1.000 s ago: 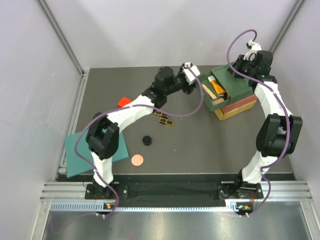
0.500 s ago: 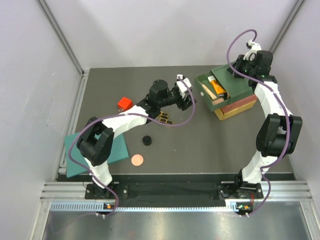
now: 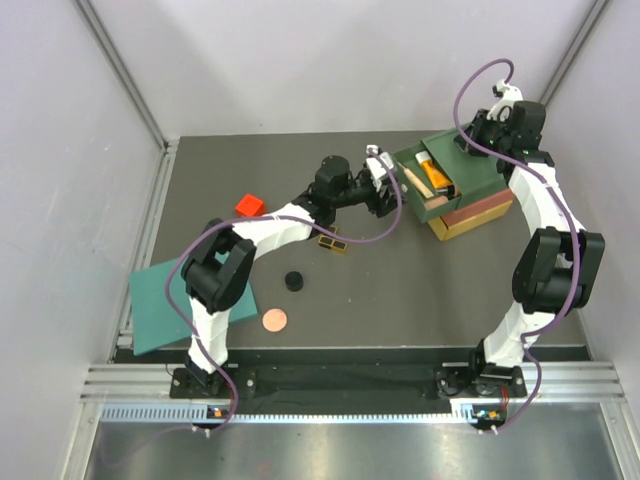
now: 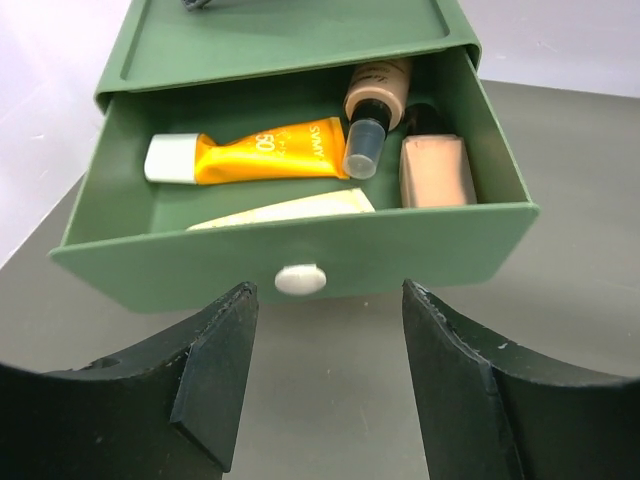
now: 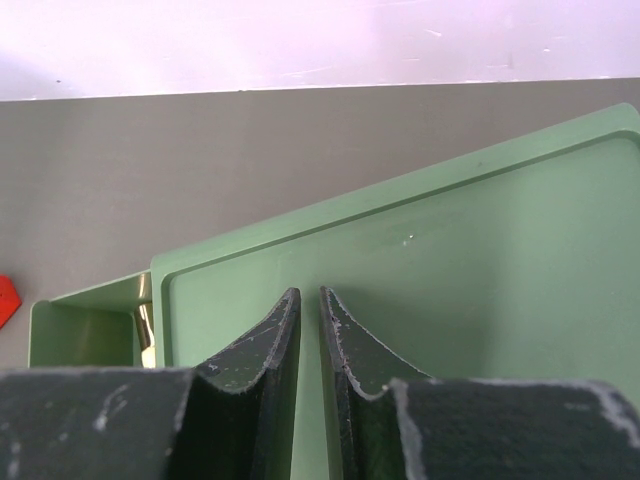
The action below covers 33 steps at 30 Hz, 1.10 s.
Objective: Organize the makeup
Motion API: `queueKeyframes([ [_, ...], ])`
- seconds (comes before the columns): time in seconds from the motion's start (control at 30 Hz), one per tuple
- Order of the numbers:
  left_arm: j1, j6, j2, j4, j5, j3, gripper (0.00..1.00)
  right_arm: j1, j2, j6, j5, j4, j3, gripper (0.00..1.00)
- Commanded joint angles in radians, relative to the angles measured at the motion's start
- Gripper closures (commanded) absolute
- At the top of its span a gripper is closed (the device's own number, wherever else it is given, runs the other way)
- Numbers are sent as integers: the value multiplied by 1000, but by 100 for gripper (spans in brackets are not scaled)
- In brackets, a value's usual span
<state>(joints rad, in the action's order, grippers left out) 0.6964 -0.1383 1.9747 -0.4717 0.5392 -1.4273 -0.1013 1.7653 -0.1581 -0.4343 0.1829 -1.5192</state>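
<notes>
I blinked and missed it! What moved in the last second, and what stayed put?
The left tool, open and empty, backed away from the green drawer, then came back to face its knob. Nothing was visibly grabbed or dropped. The right tool stayed shut above the drawer box; the compact, copper disc and palette didn't move.

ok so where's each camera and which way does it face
top external: above and behind the bases, looking down on the table; both arms, left gripper and right gripper show.
left wrist: low, facing the open green drawer; its open fingers show.
right wrist: looking down on the box top; its shut fingers show.
shared: top external and left wrist both show the orange tube.
</notes>
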Motion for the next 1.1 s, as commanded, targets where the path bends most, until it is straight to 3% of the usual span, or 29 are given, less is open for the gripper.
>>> queueKeyframes([
  [0.0,8,37,42,-90,45,-79,36,2,105,23,31,360,94,85],
  [0.53,78,104,322,-50,76,-462,33,2,117,20,22,357,91,85],
  [1.07,95,134,418,-87,47,-559,28,-5,118,19,12,363,88,85],
])
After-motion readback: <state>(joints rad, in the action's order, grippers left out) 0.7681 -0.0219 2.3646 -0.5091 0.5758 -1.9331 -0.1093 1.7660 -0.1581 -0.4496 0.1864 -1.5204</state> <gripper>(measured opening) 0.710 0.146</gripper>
